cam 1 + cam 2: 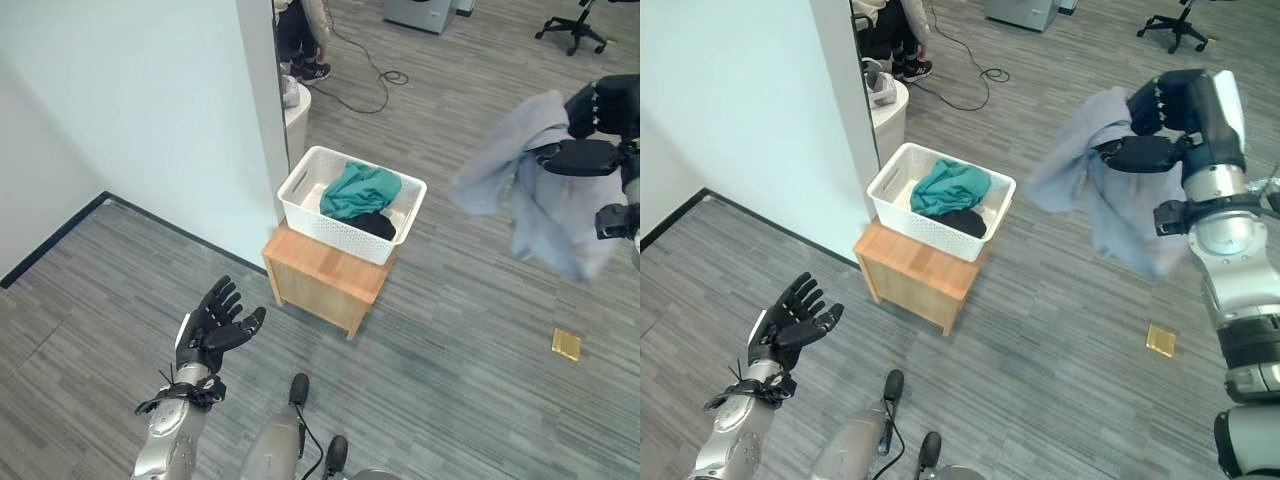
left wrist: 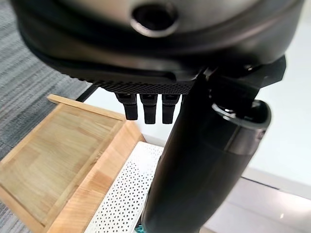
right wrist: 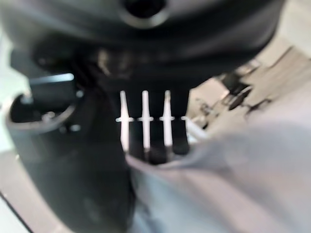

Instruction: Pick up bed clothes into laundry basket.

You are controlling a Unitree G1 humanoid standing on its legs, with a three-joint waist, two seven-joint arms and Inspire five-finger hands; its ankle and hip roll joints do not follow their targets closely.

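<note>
Hanging in the air, well right of the white perforated plastic laundry basket (image 1: 940,205) already holding 2 garments, a pale blue-grey cloth (image 1: 1105,185) is clutched by the right hand (image 1: 1155,125), while the left hand (image 1: 215,325) is held open.

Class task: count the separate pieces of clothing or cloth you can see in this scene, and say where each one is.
3: a teal garment and a black garment lie in the white laundry basket; a grey cloth hangs from the right hand. More may be hidden underneath them.
</note>
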